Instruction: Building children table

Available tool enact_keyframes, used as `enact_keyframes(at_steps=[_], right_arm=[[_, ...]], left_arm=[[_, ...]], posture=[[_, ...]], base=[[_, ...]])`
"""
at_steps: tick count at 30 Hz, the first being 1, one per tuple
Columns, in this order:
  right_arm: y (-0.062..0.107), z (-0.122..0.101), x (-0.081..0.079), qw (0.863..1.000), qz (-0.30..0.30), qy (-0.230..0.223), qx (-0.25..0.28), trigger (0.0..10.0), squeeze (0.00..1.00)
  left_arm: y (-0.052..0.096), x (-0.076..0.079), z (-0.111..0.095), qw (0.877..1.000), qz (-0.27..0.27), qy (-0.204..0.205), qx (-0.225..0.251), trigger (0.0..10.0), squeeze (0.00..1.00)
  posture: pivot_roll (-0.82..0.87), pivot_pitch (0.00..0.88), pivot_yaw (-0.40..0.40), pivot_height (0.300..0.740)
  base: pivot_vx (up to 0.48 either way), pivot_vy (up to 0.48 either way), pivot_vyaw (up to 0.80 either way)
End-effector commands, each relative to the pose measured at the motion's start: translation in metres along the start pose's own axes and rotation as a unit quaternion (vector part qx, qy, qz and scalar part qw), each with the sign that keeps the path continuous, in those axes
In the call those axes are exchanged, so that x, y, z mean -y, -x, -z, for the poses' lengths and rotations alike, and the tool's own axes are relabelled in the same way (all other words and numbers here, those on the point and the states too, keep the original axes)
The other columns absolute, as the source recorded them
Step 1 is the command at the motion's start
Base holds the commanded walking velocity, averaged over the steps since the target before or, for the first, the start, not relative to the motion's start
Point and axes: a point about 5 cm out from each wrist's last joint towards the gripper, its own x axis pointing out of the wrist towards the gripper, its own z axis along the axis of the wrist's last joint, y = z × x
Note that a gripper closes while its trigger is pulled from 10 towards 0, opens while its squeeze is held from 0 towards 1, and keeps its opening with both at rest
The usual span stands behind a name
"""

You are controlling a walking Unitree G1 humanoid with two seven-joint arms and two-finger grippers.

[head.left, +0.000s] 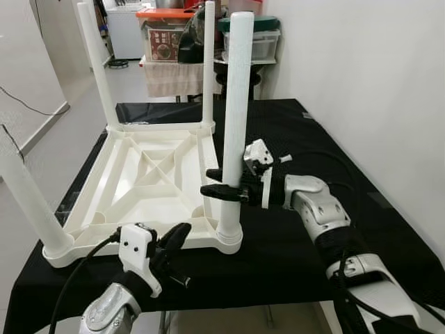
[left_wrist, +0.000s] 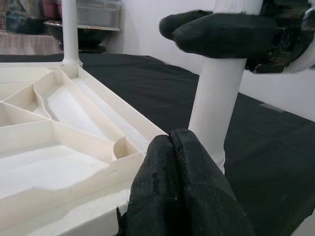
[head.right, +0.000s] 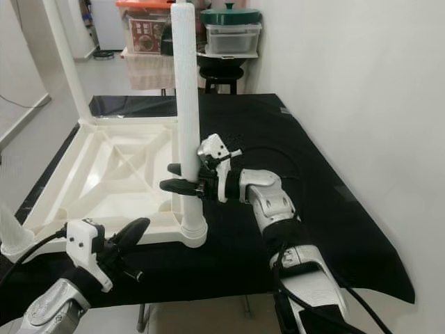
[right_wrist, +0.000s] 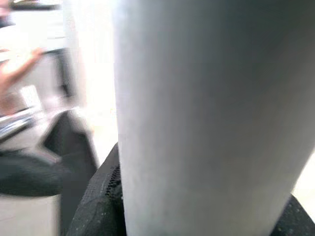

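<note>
We see the tabletop (head.left: pixel 146 177) upside down on the black cloth (head.left: pixel 292 257); all four legs stand in its corners. The right gripper (head.left: pixel 226 182) clasps the near-right leg (head.left: pixel 235 125), perhaps not yet fully seated. The left gripper (head.left: pixel 174 243), fingers closed and empty, waits at the near edge.

Bright, even indoor light, soft shadows on the black cloth (head.left: pixel 292 264); right wrist view blurred, washed out.
</note>
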Motion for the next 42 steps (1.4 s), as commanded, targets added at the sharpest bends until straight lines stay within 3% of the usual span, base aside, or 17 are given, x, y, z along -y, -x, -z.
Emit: enact_keyframes(at_steps=[1,2,4,5,7,8,14,15,16,18,19,24,25,26,32,37,42], right_arm=[[0.004,0.023,0.002,0.992,0.121,-0.019,-0.039,0.0,0.00],[0.002,0.038,-0.004,0.974,0.221,-0.051,-0.031,0.0,0.00],[0.002,0.038,-0.004,0.974,0.221,-0.051,-0.031,0.0,0.00],[-0.003,0.059,-0.028,0.961,0.256,-0.093,-0.039,0.0,0.00],[-0.003,0.059,-0.028,0.961,0.256,-0.093,-0.039,0.0,0.00],[-0.009,0.058,-0.041,0.962,0.264,-0.053,-0.042,0.0,0.00],[-0.017,0.060,-0.043,0.968,0.233,-0.078,-0.045,0.0,0.00],[-0.017,0.060,-0.042,0.966,0.240,-0.079,-0.047,3.1,0.00],[-0.017,0.059,-0.043,0.966,0.239,-0.089,-0.044,10.0,0.00],[-0.016,0.057,-0.043,0.968,0.230,-0.096,-0.034,10.0,0.00],[-0.016,0.053,-0.045,0.969,0.223,-0.101,-0.027,10.0,1.00],[-0.011,0.043,-0.039,0.984,0.163,-0.069,-0.015,10.0,1.00],[-0.007,0.038,-0.033,0.990,0.134,-0.052,-0.012,10.0,0.57],[-0.005,0.034,-0.028,0.993,0.110,-0.039,-0.011,10.0,0.00],[0.000,0.017,-0.014,0.999,0.051,-0.013,-0.001,10.0,0.00],[0.005,0.009,-0.009,0.997,-0.078,-0.006,-0.026,10.0,0.00],[0.007,0.011,-0.009,0.995,-0.095,-0.009,-0.035,10.0,0.00]], left_arm=[[0.000,-0.001,-0.001,1.000,-0.001,0.000,0.001,10.0,0.00],[0.000,-0.001,-0.001,1.000,-0.001,-0.001,0.001,10.0,0.00],[0.000,-0.001,-0.001,1.000,-0.001,-0.001,0.001,10.0,0.00],[0.000,-0.002,-0.001,1.000,0.000,-0.002,0.001,10.0,0.00],[0.000,-0.002,-0.001,1.000,0.000,-0.002,0.001,10.0,0.00],[0.000,-0.004,-0.001,1.000,0.000,-0.004,0.000,10.0,0.00],[-0.003,-0.005,-0.001,1.000,0.003,-0.006,-0.001,10.0,0.00],[-0.003,-0.005,-0.001,1.000,0.000,-0.005,0.000,10.0,0.00],[-0.003,-0.005,-0.001,1.000,-0.003,-0.005,0.001,10.0,0.00],[-0.003,-0.005,-0.001,1.000,-0.005,-0.005,0.002,10.0,0.00],[-0.003,-0.005,-0.001,1.000,-0.006,-0.005,0.003,10.0,0.00],[-0.003,-0.005,-0.002,1.000,-0.006,-0.006,0.003,10.0,0.00],[-0.003,-0.005,-0.002,1.000,-0.005,-0.007,0.002,10.0,0.00],[-0.003,-0.005,-0.002,1.000,-0.005,-0.008,0.002,10.0,0.00],[-0.002,-0.004,-0.002,1.000,-0.006,-0.009,0.002,10.0,0.00],[-0.002,-0.002,-0.002,1.000,-0.012,-0.011,0.004,10.0,0.00],[-0.002,-0.002,-0.002,1.000,-0.012,-0.011,0.004,10.0,0.00]], posture=[[-0.03,0.000,-0.042,0.740],[-0.03,0.000,-0.042,0.740],[-0.03,0.000,-0.042,0.740],[-0.02,0.000,-0.039,0.740],[-0.02,0.000,-0.039,0.740],[-0.04,0.000,-0.028,0.740],[-0.04,0.000,-0.037,0.740],[-0.04,0.000,-0.037,0.740],[-0.04,0.000,-0.039,0.740],[-0.04,0.000,-0.040,0.740],[-0.04,0.000,-0.037,0.740],[-0.03,0.000,-0.030,0.740],[-0.03,0.000,-0.032,0.740],[-0.02,0.000,-0.035,0.740],[-0.01,0.000,-0.046,0.740],[0.01,0.000,-0.058,0.740],[0.01,0.000,-0.058,0.740]], base=[[0.000,0.000,0.00],[0.000,0.000,0.00],[0.000,0.000,0.00],[0.000,0.000,0.00],[0.000,0.000,0.00],[0.000,0.000,0.00],[0.000,0.000,0.00],[0.000,0.000,0.00],[0.000,0.000,0.00],[0.000,0.000,0.00],[0.000,0.000,0.00],[0.000,0.000,0.00],[0.000,0.000,0.00],[0.000,0.000,0.00],[0.000,0.000,0.00],[0.000,0.000,0.00],[0.000,0.000,0.00]])
